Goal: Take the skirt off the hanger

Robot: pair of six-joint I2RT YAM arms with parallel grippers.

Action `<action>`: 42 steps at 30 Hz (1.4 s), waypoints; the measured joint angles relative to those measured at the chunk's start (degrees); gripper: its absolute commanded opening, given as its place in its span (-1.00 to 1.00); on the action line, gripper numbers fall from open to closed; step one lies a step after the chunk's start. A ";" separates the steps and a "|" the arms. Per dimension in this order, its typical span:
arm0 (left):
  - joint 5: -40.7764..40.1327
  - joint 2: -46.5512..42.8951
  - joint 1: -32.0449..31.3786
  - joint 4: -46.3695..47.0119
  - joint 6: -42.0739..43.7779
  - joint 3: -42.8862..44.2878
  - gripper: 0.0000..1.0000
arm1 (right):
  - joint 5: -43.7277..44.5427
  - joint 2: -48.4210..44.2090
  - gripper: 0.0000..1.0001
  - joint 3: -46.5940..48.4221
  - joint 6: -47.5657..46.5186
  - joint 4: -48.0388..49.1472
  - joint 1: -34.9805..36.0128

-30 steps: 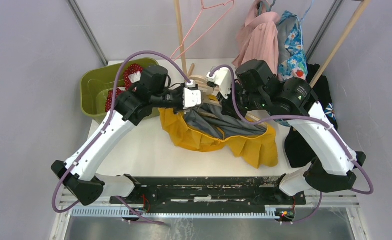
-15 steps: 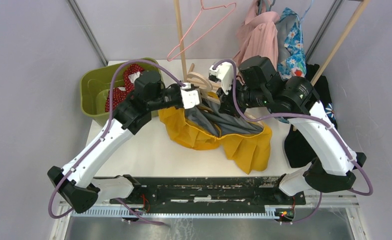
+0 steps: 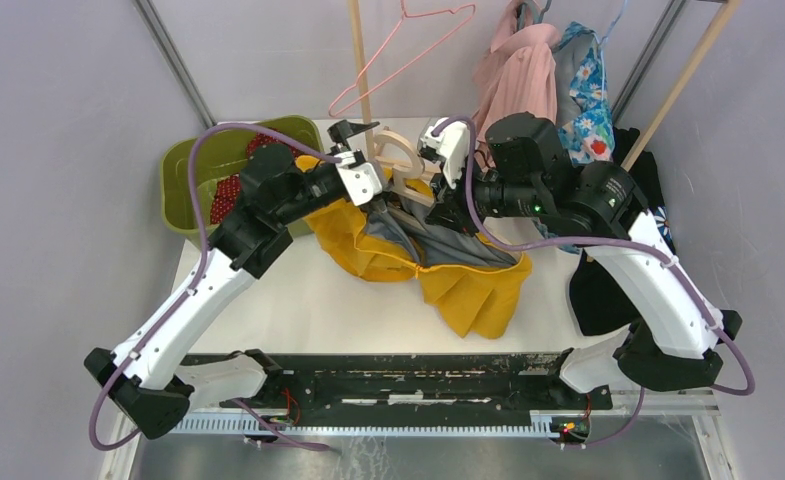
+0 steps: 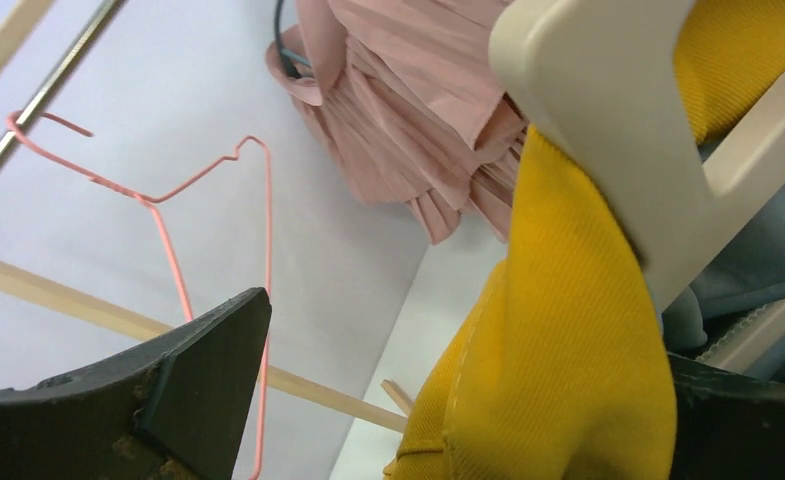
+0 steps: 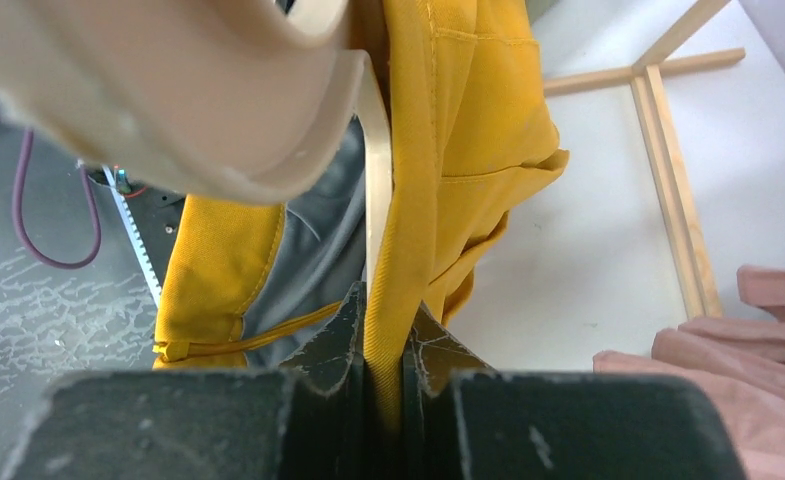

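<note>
Left hand [image 3: 363, 160] wide; right hand [image 5: 383, 330] pinching skirt [image 3: 468, 290] only. Risk: hanger not clamped, may move with skirt.

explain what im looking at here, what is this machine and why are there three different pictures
This is a robot with two arms bolted at the near edge of a white table; each arm ends in a two-finger gripper. The wide picture comes from a fixed camera above and behind the arms. The other two come from cameras on the wrists, so the dark wedges at their lower edges are the robot's own fingers. Above the table hangs a yellow skirt with a grey lining, draped over a pale hanger. The right gripper is pinched shut on the skirt's yellow cloth. The left gripper stands wide open, with skirt and hanger between its fingers. At the back left is a green bin; more clothes and a pink wire hanger hang behind.
</note>
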 measured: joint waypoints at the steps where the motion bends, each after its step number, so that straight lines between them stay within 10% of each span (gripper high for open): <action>1: -0.39 -0.55 0.00 0.15 0.00 0.00 0.98 | -0.22 -0.15 -0.98 0.00 -0.02 0.72 0.13; 23: -5.40 -10.25 0.11 2.14 -1.75 -4.31 0.98 | 0.57 -0.26 -0.98 -1.53 0.37 5.70 1.01; 36: 18.36 5.81 0.63 -20.17 0.15 13.16 -0.42 | 2.62 0.04 -0.98 0.87 -0.31 -1.27 -0.44; 42: 27.17 6.54 0.66 -25.46 -1.03 12.04 -0.37 | 2.71 0.11 -0.98 1.25 -3.26 -6.60 0.28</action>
